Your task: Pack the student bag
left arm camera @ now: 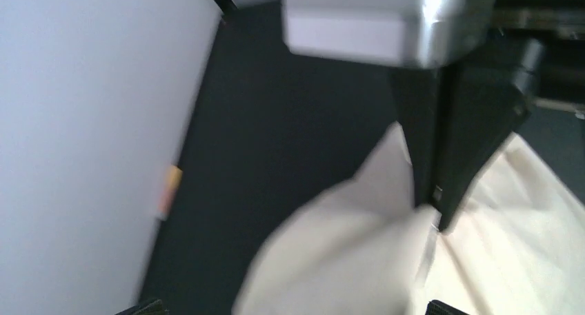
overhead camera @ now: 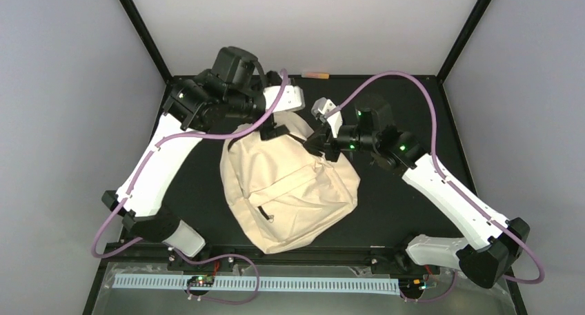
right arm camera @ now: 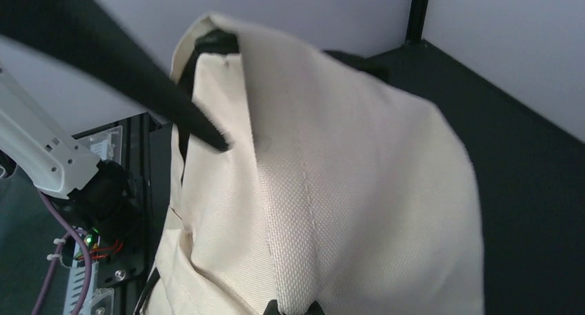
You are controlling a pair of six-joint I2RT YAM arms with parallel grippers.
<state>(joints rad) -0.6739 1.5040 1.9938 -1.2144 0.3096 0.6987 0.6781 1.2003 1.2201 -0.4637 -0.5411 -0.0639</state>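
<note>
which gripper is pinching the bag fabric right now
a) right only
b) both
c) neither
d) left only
a: the right gripper is shut on a fold of the student bag, while the left gripper has its fingers spread wide at the bottom of its own wrist view and clamps nothing.

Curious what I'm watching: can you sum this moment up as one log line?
left gripper: open, by top of student bag | right gripper: shut on student bag fabric | student bag: lying on table
</note>
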